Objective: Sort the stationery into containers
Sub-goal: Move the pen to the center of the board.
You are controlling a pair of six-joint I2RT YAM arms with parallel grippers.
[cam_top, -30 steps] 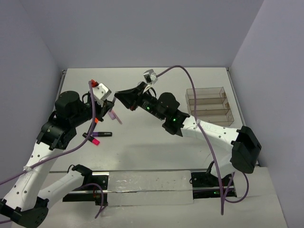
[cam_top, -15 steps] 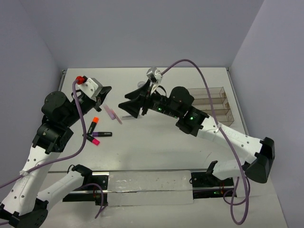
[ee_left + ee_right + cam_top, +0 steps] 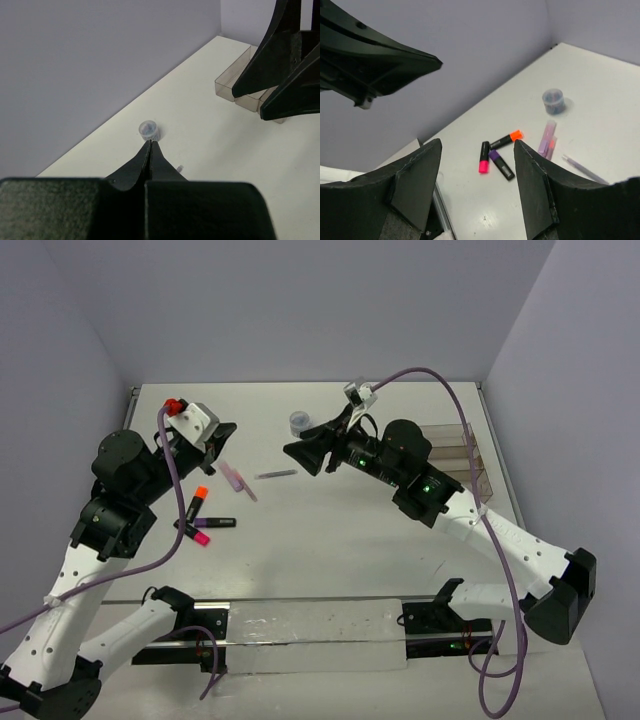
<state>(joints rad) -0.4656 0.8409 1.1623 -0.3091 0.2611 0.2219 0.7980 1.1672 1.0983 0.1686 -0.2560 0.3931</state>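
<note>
Lying loose on the worktop (image 3: 330, 540): a cluster of dark markers (image 3: 483, 156), pale pink pens (image 3: 547, 137) just beside, a grey-purple pen (image 3: 585, 170), and one jar (image 3: 300, 421) near the back. The tray (image 3: 231, 82) sits well apart at the right. Its visible compartments look empty; part is hidden. Judgement: nothing sorted yet. Right pincer (image 3: 310, 453) spread, empty, near the pens. Left pincer (image 3: 150, 150) pressed together, holding nothing.

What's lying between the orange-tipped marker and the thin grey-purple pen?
A pale pink marker lies between the orange-tipped marker and the thin grey-purple pen, touching neither. The top view shows it best.
</note>
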